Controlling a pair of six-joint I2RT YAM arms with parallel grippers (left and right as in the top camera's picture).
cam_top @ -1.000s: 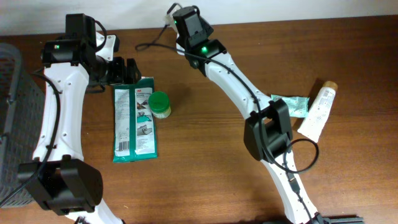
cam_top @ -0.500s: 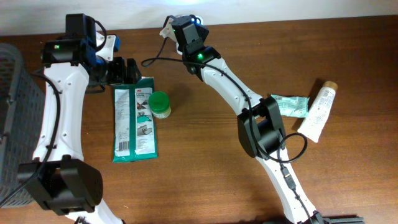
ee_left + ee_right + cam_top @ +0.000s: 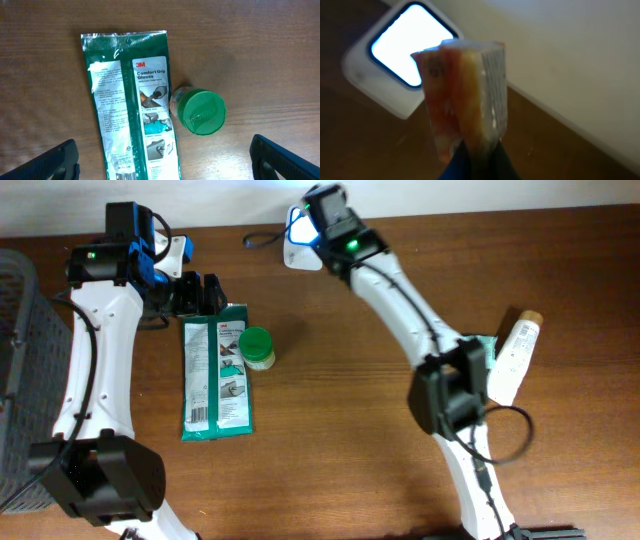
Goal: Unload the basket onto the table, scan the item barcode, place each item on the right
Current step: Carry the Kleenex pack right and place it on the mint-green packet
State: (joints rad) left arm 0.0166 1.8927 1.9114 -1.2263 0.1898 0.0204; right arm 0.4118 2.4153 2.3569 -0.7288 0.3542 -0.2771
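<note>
Farthest left, a dark wire basket (image 3: pixel 14 370) sits at the edge of the tabletop (image 3: pixel 340 440). Beside it, your left gripper (image 3: pixel 198 293) hangs with its jaws spread fully wide and holds nothing. It is at the far end of a green glove packet (image 3: pixel 217 370), which lies flat and lengthwise. A small jar with a green lid (image 3: pixel 257 348) stands upright against the packet's right edge.

Toward the middle, your right arm's black cable (image 3: pixel 262 240) loops in the air above the tabletop. It hangs near a white scanner (image 3: pixel 296 252) with a brightly lit window.

Your right gripper (image 3: pixel 472 162) is clamped tight on the lower end of an orange and white packet (image 3: pixel 465 90). The packet stands upright in front of the scanner's window. Printed lines run down its right side, too blurred to read.

At far right, well apart from the scanner, a white tube (image 3: pixel 515 352) with a brown cap lies on the tabletop, just beside your right arm.
</note>
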